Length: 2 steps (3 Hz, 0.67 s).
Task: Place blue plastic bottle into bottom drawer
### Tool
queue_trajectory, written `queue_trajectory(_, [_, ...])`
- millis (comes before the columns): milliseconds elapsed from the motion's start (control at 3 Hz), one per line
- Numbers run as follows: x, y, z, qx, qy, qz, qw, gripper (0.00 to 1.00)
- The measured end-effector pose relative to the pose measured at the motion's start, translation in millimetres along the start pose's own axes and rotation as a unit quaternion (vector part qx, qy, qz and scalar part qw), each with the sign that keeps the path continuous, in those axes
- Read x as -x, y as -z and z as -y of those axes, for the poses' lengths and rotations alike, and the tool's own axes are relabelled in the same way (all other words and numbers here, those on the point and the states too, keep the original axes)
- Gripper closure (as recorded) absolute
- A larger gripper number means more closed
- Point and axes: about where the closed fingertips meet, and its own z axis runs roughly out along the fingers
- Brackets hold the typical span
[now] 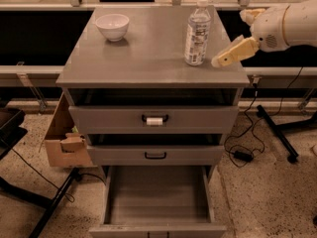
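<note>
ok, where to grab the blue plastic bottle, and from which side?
The blue plastic bottle stands upright, with a straight round body wider than its cap. Grip it mid-body, on the label. Come in level from its right in the camera view: the gripper hangs there, apart from it, nothing between.

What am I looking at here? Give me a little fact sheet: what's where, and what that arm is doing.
bottle: blue plastic bottle upright, cap on, right side of the cabinet top
gripper: gripper just right of the bottle, fingers apart, not touching it
bottom drawer: bottom drawer pulled far out, floor bare
other drawers: middle drawer and top drawer pushed further in
bowl: white bowl at the top's back left
status: bottle not yet gripped, not in the drawer
</note>
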Motion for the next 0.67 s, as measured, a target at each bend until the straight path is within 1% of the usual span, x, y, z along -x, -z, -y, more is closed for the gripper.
queue_trajectory(333, [-3.8,-17.5,6.5,-0.007,-0.009,0.034,0.9994,0.00])
queue_trajectory(667, [-6.0,-57.3,24.6,-0.003,-0.034,0.098,0.9946,0.00])
